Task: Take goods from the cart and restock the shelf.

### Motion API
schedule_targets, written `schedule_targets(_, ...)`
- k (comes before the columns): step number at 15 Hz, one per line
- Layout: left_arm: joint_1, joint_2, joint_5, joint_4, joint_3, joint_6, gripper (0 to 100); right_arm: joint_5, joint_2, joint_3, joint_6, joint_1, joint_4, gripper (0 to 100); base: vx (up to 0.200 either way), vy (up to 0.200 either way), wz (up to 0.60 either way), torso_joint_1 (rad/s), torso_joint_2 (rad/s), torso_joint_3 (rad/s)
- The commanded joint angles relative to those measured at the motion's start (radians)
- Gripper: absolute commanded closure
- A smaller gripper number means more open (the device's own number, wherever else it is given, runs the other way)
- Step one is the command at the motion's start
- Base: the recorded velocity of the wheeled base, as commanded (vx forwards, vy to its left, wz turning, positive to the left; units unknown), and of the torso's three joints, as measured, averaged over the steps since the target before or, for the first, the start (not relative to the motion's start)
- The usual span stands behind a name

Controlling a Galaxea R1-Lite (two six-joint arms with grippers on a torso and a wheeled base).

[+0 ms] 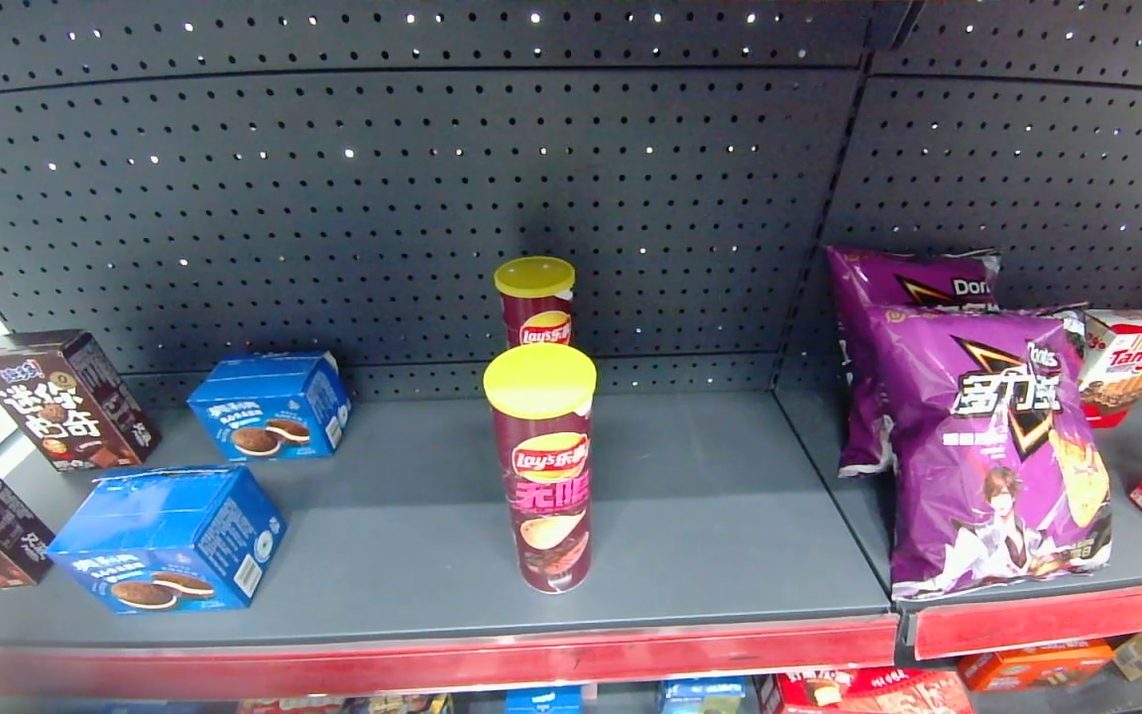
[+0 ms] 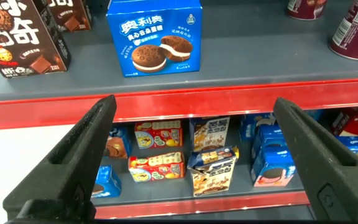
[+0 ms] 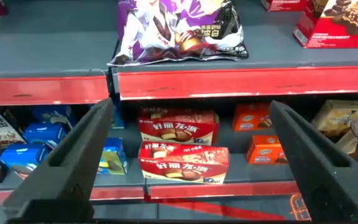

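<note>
Two maroon chip cans with yellow lids stand on the grey shelf (image 1: 710,496), one in front (image 1: 543,468) and one behind it (image 1: 534,300). Two blue cookie boxes (image 1: 170,537) (image 1: 272,405) and brown chocolate boxes (image 1: 63,399) lie at the shelf's left. Purple chip bags (image 1: 992,446) lean at the right. My left gripper (image 2: 194,162) is open and holds nothing, below the shelf's red front edge (image 2: 179,102), facing a blue cookie box (image 2: 155,38). My right gripper (image 3: 197,165) is open with nothing in it, below the purple bag (image 3: 179,28).
A lower shelf holds more snack boxes: red ones (image 3: 179,146), orange ones (image 3: 263,134), blue packs (image 2: 272,158). Red-and-white boxes (image 1: 1131,362) sit at the far right. A pegboard back wall (image 1: 432,198) closes the shelf. Bare shelf lies on either side of the cans.
</note>
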Motion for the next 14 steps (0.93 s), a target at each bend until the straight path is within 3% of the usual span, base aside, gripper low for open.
schedule_targets(1, 0.000, -0.002, 0.001, 0.000, 0.000, 0.000, 0, -0.003, -0.002, 0.002, 0.000, -0.002, -0.001, 0, 0.000, 0.000, 0.00, 0.000, 0.00, 0.000)
schedule_targets(14, 0.000, -0.002, 0.001, 0.000, 0.000, 0.000, 0, -0.009, -0.002, 0.002, -0.002, -0.002, -0.001, 0, 0.000, 0.000, 0.00, 0.000, 0.00, 0.000)
